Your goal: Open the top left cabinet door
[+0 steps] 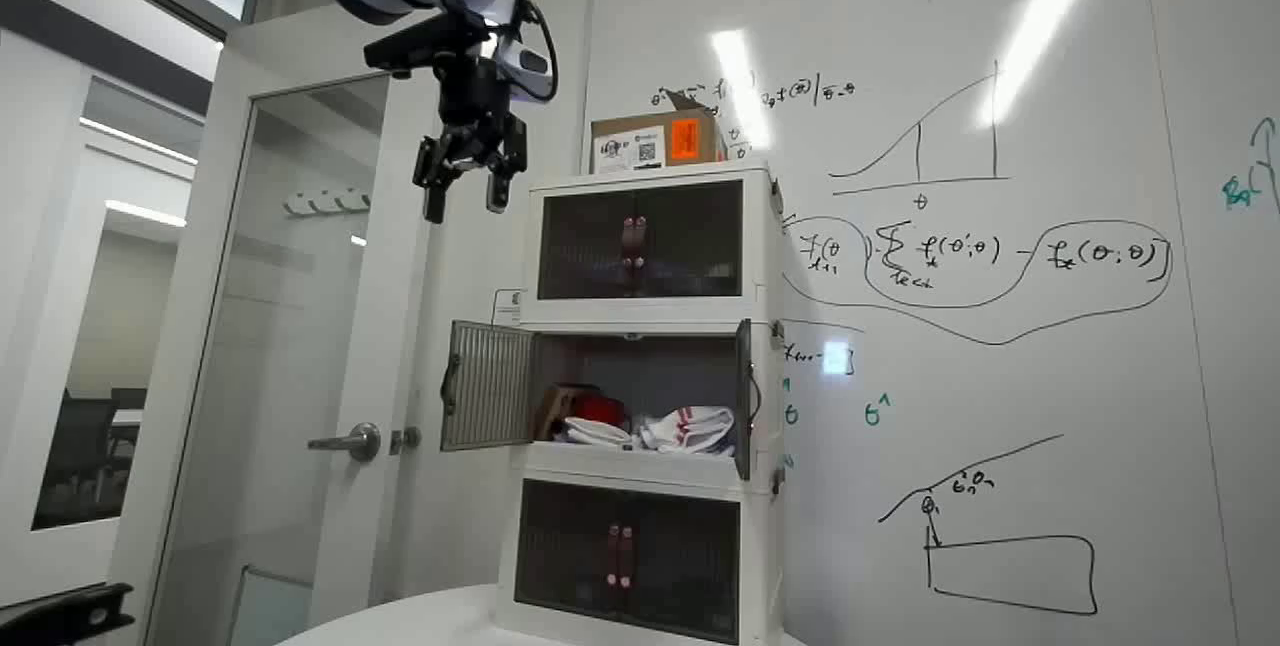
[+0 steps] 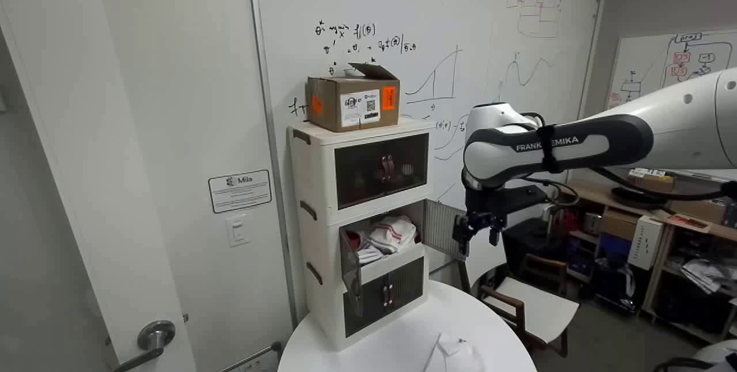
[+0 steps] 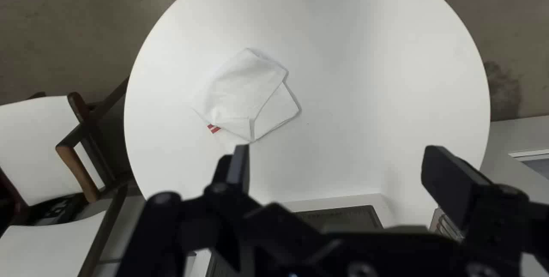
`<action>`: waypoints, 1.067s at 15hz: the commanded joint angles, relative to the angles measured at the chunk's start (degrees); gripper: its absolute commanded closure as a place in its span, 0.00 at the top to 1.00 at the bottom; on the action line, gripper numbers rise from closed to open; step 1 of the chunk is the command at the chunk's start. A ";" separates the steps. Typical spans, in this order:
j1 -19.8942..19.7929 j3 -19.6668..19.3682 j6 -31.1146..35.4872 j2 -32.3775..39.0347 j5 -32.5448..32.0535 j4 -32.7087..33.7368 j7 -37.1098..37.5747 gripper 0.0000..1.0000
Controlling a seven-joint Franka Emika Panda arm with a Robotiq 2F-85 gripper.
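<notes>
The top left cabinet door (image 1: 588,246) is closed, flush with its right neighbour, on the highest tier of the white cabinet (image 1: 650,311). It has a dark pane and a reddish-brown handle (image 1: 628,244) by the middle seam. The door also shows closed in an exterior view (image 2: 358,175). It does not show clearly in the wrist view. My gripper (image 1: 466,209) hangs in the air, fingers pointing down, apart from the cabinet and in front of it (image 2: 479,240). In the wrist view the fingers (image 3: 336,150) are wide apart with nothing between them.
Both middle-tier doors stand swung open, left (image 1: 487,386) and right (image 1: 744,401), with cloths (image 1: 688,428) inside. The lowest doors (image 1: 628,561) are closed. A cardboard box (image 2: 354,101) sits on top. A white cloth (image 3: 244,92) lies on the round table (image 3: 386,75). A chair (image 2: 535,308) stands beside it.
</notes>
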 commanded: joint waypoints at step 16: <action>-9.95 16.96 32.05 11.67 -48.31 4.26 39.65 1.00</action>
